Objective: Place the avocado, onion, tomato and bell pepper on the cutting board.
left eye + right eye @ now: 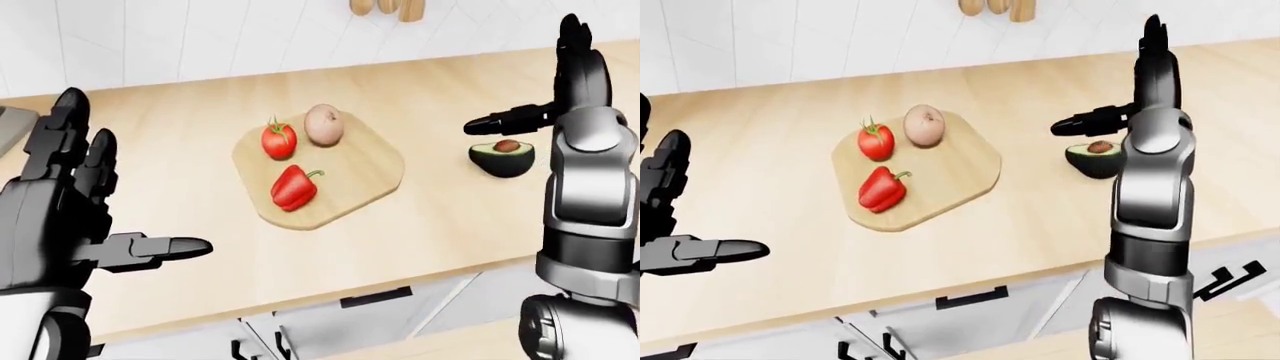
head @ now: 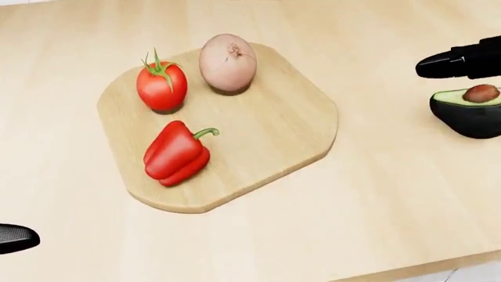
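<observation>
Wooden counter, white tiled wall

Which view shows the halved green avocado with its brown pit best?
The left-eye view: the halved green avocado with its brown pit sits whole on the wooden counter, with the right hand open above it. The right-eye view shows it too, though the forearm partly hides it. The head view crops it at the right edge.

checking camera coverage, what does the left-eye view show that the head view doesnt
Only the left-eye view: the whole black left hand open, the raised open right hand, white tiled wall, grey drawers.
Only the head view: close detail of the vegetables.
Both: wooden cutting board with red tomato, pale onion, red bell pepper; halved avocado off it.
</observation>
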